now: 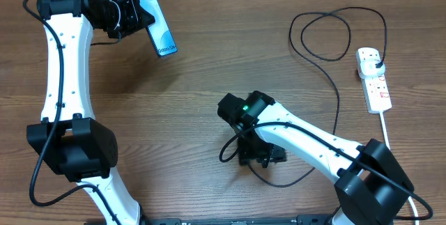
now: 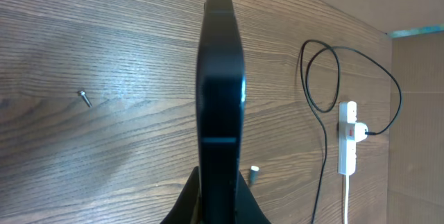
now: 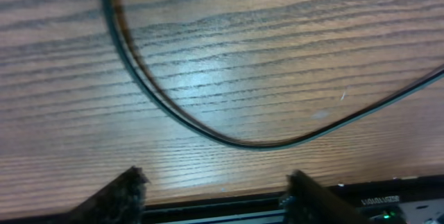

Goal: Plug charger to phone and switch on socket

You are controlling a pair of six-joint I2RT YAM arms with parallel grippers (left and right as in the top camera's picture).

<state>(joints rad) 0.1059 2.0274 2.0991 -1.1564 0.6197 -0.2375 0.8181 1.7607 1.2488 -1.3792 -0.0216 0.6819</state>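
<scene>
Wooden table [image 1: 209,65] carries the socket [image 1: 374,80] near its 3 o'clock edge, with the charger [image 1: 339,103] plugged into the far end and its cable trailing in loops toward 6 o'clock. At 11 o'clock the left gripper [image 1: 139,16] is clamped on the phone [image 1: 159,30]. Near 6 o'clock the right gripper [image 3: 216,182] sits low, jaws apart over bare wood, with a bend of the cable just ahead of its fingertips.

This looks like a robotics lab bench: a white-and-black jointed left arm [image 1: 66,65] and a matching right arm [image 1: 313,141] are mounted at the near edge of a brown wood-grain table [image 1: 195,65]. A white power strip with red markings [image 1: 375,79] and a thin black cable [image 1: 338,99] lie on it, and what seems to be plain brown cardboard [image 2: 420,148] borders the far side
</scene>
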